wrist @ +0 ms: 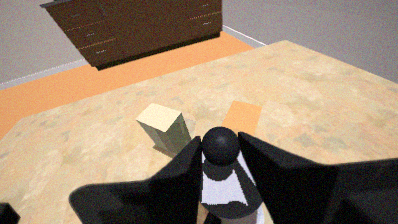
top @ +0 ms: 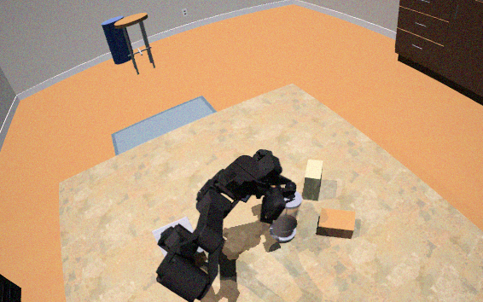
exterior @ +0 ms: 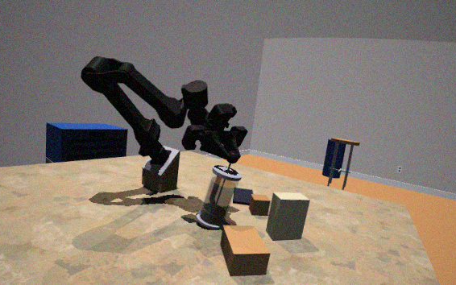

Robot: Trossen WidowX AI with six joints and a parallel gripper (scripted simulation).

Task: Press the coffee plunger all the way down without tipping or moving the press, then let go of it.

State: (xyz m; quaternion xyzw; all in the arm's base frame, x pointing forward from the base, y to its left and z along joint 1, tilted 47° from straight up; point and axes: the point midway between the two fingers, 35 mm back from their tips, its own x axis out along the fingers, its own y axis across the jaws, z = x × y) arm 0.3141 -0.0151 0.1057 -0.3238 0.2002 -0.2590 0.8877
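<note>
Clear-walled with pale rims, the coffee press [top: 292, 211] [exterior: 220, 195] [wrist: 225, 194] stands on the mottled table [top: 144, 192] [exterior: 27, 209] [wrist: 90, 145], tilted, its lid leaning toward 1 o'clock in the exterior view. The black gripper [top: 290, 191] [exterior: 233, 159] [wrist: 219, 138] is closed about the plunger knob [wrist: 220, 146], one finger on either side. A short length of rod [exterior: 229, 166] shows above the lid; the plunger is not fully down. In the top view, taken from the press, the pale block [top: 313, 180] [exterior: 288, 217] [wrist: 165, 122] lies at 1 o'clock, the orange block [top: 336, 221] [exterior: 246, 241] [wrist: 243, 116] at 3 o'clock and the arm's base [top: 185, 222] [exterior: 172, 177] near 9 o'clock.
</note>
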